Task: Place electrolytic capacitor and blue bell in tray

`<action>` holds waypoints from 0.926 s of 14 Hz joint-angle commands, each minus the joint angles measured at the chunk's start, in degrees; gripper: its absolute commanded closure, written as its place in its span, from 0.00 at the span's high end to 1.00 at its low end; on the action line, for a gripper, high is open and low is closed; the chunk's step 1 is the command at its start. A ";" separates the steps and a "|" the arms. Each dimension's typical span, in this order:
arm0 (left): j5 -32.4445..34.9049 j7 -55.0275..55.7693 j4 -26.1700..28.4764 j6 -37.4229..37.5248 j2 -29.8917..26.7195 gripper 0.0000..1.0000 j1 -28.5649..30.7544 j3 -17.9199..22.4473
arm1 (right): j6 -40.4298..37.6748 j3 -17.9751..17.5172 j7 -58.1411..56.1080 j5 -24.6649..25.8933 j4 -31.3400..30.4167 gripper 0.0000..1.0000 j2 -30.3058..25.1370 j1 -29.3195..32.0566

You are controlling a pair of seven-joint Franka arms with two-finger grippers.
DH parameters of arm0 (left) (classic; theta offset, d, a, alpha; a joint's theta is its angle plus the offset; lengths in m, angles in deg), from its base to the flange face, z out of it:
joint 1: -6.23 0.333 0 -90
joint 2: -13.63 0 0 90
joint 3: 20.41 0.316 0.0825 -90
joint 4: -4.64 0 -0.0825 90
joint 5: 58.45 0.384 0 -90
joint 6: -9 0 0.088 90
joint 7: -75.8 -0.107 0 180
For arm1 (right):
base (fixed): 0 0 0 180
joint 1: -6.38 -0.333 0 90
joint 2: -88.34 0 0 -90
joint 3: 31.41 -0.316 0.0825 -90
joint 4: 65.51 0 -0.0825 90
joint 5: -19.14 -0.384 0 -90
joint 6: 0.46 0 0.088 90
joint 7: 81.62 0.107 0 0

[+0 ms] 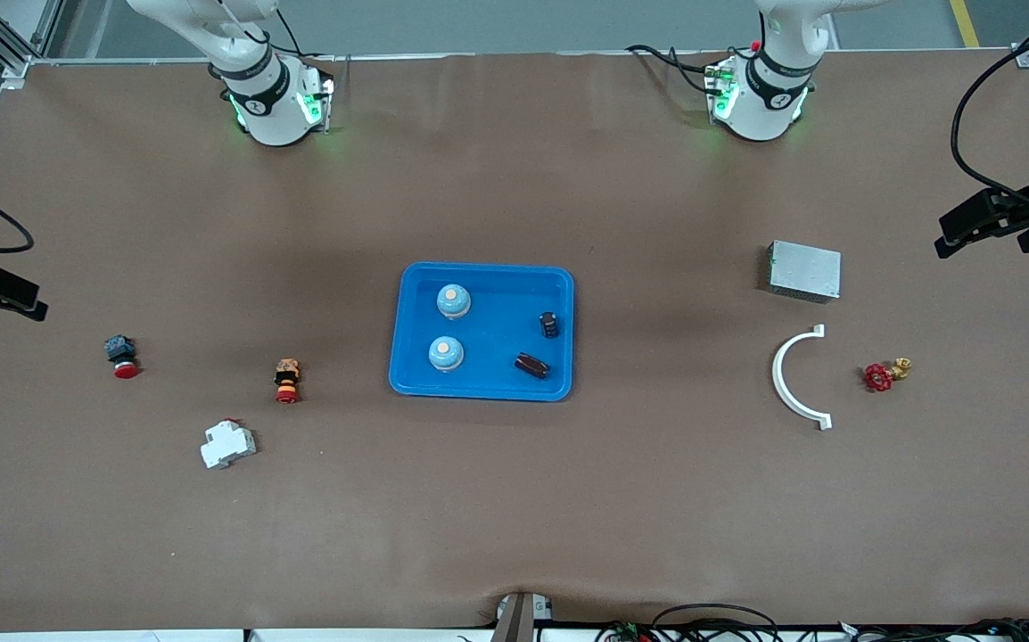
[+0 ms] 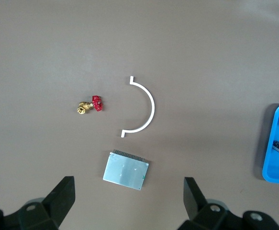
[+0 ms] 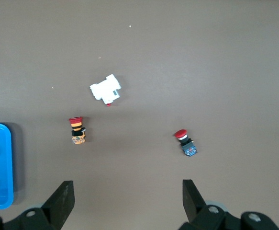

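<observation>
already in the tray (image 1: pixel 481 273) stand two upright bells (image 1: pixel 453 301), one capacitor (image 1: pixel 532 365) lying slantwise; left gripper (image 2: pixel 129 201) and right gripper (image 3: pixel 127 199) gape empty.

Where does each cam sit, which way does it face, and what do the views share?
Front view: high across the table, facing both arm bases; sees the tray holding two blue bells and two capacitors.
Left wrist view: looks down past the open left gripper at the grey metal box, white arc and red valve.
Right wrist view: looks down past the open right gripper at the white breaker and two red pushbuttons.
Shared: the tray's edge appears in all three.
</observation>
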 commanded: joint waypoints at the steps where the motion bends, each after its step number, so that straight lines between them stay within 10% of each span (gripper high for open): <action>1: 0.15 -0.42 -0.29 0.61 -0.36 1.00 0.48 -0.14 | -0.75 -1.09 -0.54 0.05 -2.34 1.00 -4.29 1.66; 13: 0.06 -0.60 -0.12 0.61 0.16 1.00 0.56 0.21 | 0.56 -1.53 1.66 0.05 -11.14 1.00 -12.30 1.04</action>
